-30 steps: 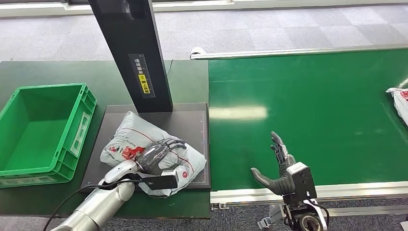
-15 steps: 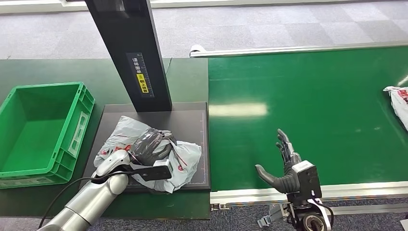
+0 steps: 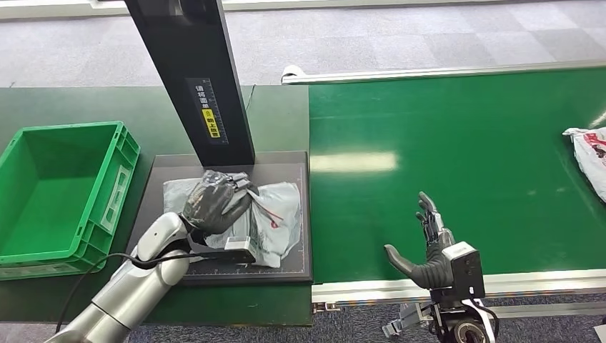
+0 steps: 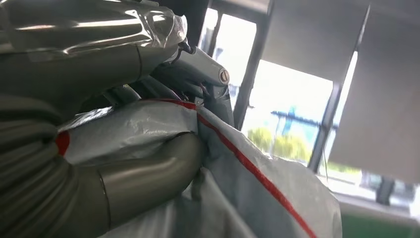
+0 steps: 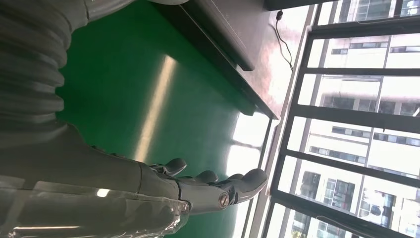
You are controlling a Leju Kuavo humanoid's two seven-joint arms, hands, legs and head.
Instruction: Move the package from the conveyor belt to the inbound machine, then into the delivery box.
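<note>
- The package [image 3: 268, 214] is being lifted off the dark platform of the inbound machine [image 3: 286, 168], just in front of its black column; so the first leg — belt to machine — looks done.
- The left hand [image 3: 214, 204] has the bag gripped from above, fingers curled into the grey plastic; the left wrist view [image 4: 247, 168] shows the thumb and fingers pressed into the crumpled film with its red stripe — a firm hold, by my reading.
- What is left: the carry across to the delivery box [image 3: 61, 193], the green crate sitting just beside the platform; nothing in it yet.
- The right hand [image 3: 429, 250] hovers over the near edge of the conveyor belt [image 3: 457, 143], fingers spread, holding nothing.
- A second parcel [image 3: 589, 153] lies at the belt's far right end, well apart from either hand.
</note>
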